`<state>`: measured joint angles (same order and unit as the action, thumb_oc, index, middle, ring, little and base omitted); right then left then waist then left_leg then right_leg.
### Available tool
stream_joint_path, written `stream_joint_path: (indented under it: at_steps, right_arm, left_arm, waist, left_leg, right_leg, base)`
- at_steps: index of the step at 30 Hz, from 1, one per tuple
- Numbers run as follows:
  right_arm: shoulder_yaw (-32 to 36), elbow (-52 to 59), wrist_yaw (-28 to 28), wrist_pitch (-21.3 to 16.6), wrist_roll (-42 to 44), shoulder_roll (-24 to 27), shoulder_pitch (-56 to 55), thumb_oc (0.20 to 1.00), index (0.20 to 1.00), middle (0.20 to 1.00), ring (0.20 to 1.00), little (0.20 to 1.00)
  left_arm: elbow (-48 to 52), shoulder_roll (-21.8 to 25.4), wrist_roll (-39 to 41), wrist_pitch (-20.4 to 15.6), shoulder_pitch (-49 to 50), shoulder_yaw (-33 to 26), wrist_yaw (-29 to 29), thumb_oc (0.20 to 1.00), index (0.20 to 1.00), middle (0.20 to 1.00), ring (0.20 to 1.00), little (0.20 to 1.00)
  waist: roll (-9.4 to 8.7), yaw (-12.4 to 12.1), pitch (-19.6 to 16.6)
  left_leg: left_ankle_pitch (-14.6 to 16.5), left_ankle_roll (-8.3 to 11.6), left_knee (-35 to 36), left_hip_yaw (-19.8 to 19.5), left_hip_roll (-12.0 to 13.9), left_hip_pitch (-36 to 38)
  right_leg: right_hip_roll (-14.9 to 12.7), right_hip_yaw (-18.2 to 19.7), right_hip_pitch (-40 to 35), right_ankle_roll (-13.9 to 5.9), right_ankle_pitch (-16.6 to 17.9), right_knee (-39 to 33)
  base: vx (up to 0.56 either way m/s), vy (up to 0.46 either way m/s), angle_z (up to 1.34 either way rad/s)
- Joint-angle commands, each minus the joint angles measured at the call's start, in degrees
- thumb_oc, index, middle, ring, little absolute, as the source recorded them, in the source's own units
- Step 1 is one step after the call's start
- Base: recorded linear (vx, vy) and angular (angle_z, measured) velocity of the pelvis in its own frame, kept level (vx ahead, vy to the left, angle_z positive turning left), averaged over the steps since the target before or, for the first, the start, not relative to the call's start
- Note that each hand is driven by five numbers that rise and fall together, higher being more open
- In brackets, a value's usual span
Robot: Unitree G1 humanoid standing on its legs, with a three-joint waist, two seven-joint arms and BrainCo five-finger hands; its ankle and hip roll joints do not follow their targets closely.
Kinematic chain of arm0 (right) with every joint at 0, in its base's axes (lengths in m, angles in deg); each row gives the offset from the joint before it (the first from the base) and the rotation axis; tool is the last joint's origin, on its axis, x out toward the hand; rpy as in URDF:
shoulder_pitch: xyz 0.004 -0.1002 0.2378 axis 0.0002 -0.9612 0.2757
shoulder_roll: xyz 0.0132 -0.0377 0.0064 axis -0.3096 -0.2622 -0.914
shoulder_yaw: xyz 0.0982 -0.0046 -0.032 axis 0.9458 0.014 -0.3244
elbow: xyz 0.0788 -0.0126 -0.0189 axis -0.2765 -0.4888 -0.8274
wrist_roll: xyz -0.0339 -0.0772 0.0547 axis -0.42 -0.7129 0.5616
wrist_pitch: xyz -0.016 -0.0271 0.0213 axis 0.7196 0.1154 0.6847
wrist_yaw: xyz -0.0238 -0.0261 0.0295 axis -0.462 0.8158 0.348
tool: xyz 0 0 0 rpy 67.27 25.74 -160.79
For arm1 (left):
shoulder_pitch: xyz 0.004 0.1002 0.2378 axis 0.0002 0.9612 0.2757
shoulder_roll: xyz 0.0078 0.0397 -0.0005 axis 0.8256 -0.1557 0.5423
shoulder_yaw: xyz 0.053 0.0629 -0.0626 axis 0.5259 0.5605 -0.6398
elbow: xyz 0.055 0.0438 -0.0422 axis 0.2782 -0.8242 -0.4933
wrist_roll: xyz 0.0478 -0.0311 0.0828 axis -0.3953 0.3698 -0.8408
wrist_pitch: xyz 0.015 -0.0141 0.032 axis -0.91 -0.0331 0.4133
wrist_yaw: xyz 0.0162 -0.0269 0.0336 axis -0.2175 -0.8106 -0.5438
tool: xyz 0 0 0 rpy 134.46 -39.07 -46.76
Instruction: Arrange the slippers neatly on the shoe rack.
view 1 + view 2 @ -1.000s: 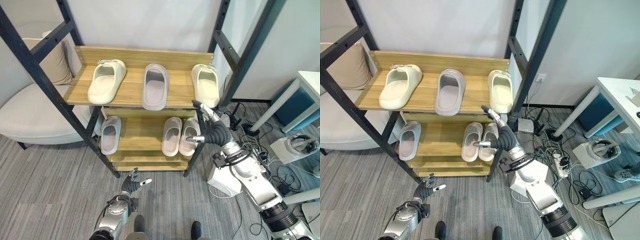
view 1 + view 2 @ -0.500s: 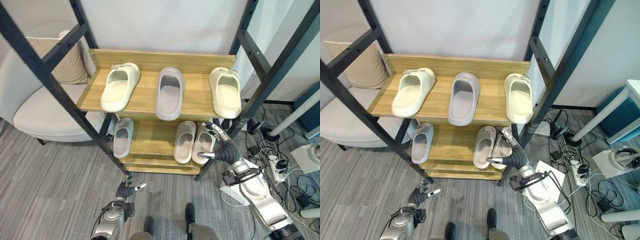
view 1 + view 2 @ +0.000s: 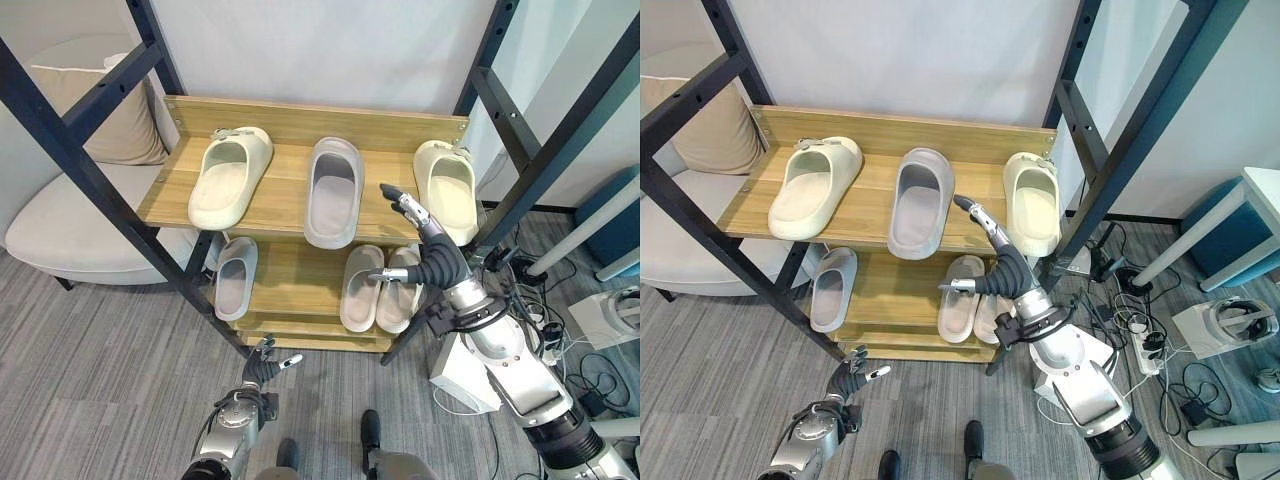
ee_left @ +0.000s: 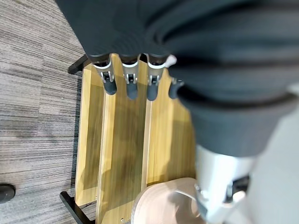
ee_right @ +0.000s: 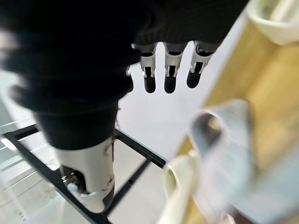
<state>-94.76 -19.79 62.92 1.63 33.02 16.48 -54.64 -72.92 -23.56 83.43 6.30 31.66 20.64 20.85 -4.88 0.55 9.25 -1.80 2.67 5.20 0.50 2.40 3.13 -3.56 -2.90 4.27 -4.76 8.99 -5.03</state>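
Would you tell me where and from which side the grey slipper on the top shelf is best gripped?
Probably at its heel end, from the front: the grey slipper lies with its heel overhanging the top shelf edge, and the open right robot hand is right beside it.

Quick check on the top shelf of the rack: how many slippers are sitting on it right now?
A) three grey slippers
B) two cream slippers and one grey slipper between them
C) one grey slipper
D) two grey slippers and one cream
B: the top shelf carries a cream slipper at the left, a grey slipper in the middle and a second cream slipper at the right.
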Motion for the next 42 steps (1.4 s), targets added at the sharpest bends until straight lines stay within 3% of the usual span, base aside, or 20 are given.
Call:
stream_joint_path:
  at_steps: [1,9,13,25,26,27,33,35,37,38,42]
  right_arm:
    - [4.68,-0.04,-5.84,-0.75,-4.04,-0.70,6.12,1.000,1.000,1.000,1.000,1.000]
    - [3.15,-14.62,-12.48,3.81,-10.79,0.79,20.52,1.000,1.000,1.000,1.000,1.000]
    - [0.53,-30.85,-15.66,6.69,-9.95,1.04,30.64,1.000,1.000,1.000,1.000,1.000]
    - [-5.07,-57.06,-17.45,9.85,-5.92,-0.29,45.71,1.000,1.000,1.000,1.000,1.000]
    - [-5.14,-57.22,-17.46,9.78,-5.87,-0.30,45.86,0.680,0.680,0.680,0.680,0.680]
    - [-5.85,-61.54,-17.32,10.03,-3.74,-1.26,48.08,0.200,0.200,0.200,0.200,0.200]
    - [-6.21,-60.62,-16.06,10.83,0.96,-3.99,48.46,0.200,0.200,0.200,0.200,0.200]
    - [-3.69,-44.19,-16.73,10.24,2.79,-3.63,41.67,0.200,0.200,0.200,0.200,0.200]
    - [-2.44,-39.10,-17.21,9.83,2.40,-3.46,38.91,0.200,0.200,0.200,0.200,0.200]
    - [1.71,-27.48,-18.94,8.04,0.42,-2.94,32.58,0.200,0.200,0.200,0.200,0.200]
    - [8.47,-10.90,-20.77,3.65,-3.48,-4.56,22.75,0.200,0.200,0.200,0.200,0.200]
  left_arm:
    - [1.10,1.97,-1.49,-1.40,-3.60,0.40,0.55,1.000,1.000,1.000,1.000,1.000]
    - [1.05,2.42,-0.20,-1.44,-2.96,1.74,-0.05,1.000,1.000,1.000,1.000,1.000]
    - [0.52,3.29,1.34,-2.22,-4.14,3.35,0.26,1.000,1.000,1.000,1.000,1.000]
    - [-1.07,3.98,3.72,-3.44,-8.15,6.72,1.61,1.000,1.000,1.000,1.000,1.000]
    - [-1.08,3.96,3.73,-3.44,-8.20,6.67,1.60,1.000,1.000,1.000,1.000,1.000]
    - [-1.44,3.87,3.96,-3.38,-8.73,6.94,1.91,1.000,1.000,1.000,1.000,1.000]
    - [-2.01,3.65,4.21,-2.54,-9.56,6.40,3.09,1.000,1.000,1.000,1.000,1.000]
    - [-1.62,3.14,3.26,-1.08,-9.15,4.70,3.77,1.000,1.000,1.000,1.000,1.000]
    - [-1.43,3.03,3.01,-0.82,-9.00,4.29,3.93,1.000,1.000,1.000,1.000,1.000]
    - [-0.99,2.77,1.78,-0.40,-8.72,2.78,4.54,1.000,1.000,1.000,1.000,1.000]
    - [0.44,2.24,-0.13,-0.43,-7.88,1.72,5.32,1.000,1.000,1.000,1.000,1.000]
  waist:
    - [-0.39,-2.44,-0.09]
    - [-1.32,-5.16,0.87]
    - [-1.77,-7.49,2.72]
    - [-1.31,-9.22,5.01]
    - [-1.29,-9.17,5.04]
    - [-1.22,-9.12,5.00]
    - [-1.43,-8.02,4.85]
    - [-1.46,-6.42,4.68]
    - [-1.43,-6.19,4.63]
    - [-1.21,-5.30,4.71]
    - [-0.63,-4.45,4.64]
  left_leg:
    - [4.73,-0.77,-0.20,-0.46,-0.50,3.31]
    - [4.55,-0.82,-0.20,-1.42,-0.42,2.25]
    - [3.57,-0.69,-0.26,-2.92,-0.41,-0.64]
    - [2.08,0.00,-0.71,-5.05,-0.71,-4.74]
    - [2.07,0.00,-0.72,-5.08,-0.71,-4.78]
    - [2.04,0.01,-0.68,-5.21,-0.81,-4.88]
    - [2.21,-0.02,-0.62,-4.70,-0.80,-4.55]
    - [2.56,-0.09,-0.50,-3.62,-0.70,-3.83]
    - [2.64,-0.12,-0.51,-3.45,-0.65,-3.73]
    - [2.84,-0.17,-0.51,-3.04,-0.53,-3.45]
    - [3.09,-0.25,-0.42,-2.48,-0.45,-2.86]
  right_leg:
    - [-4.21,0.85,-4.12,-5.62,-3.69,0.15]
    - [-4.25,0.17,-3.72,-5.46,-3.61,0.09]
    - [-4.27,-0.97,-2.14,-5.39,-3.37,0.03]
    - [-4.67,-2.72,0.31,-5.49,-2.64,0.03]
    - [-4.68,-2.74,0.33,-5.49,-2.64,0.03]
    - [-4.84,-2.74,0.35,-5.52,-2.54,0.03]
    - [-4.86,-2.24,0.37,-5.39,-2.57,0.03]
    - [-4.66,-1.49,0.41,-5.30,-2.64,0.03]
    - [-4.63,-1.39,0.41,-5.29,-2.72,0.03]
    - [-4.58,-1.25,0.39,-5.29,-3.01,0.05]
    - [-4.47,-0.78,0.23,-5.33,-3.39,0.06]
  base:
    - [0.00,0.000,0.00]
    - [0.00,-0.005,0.04]
    - [-0.05,-0.017,0.23]
    - [-0.02,0.004,0.09]
    - [0.00,0.000,0.00]
    - [0.00,0.011,0.04]
    - [0.00,0.005,0.02]
    - [0.01,0.008,-0.03]
    - [0.02,-0.001,-0.09]
    - [0.02,-0.010,-0.09]
    - [0.00,-0.004,-0.07]
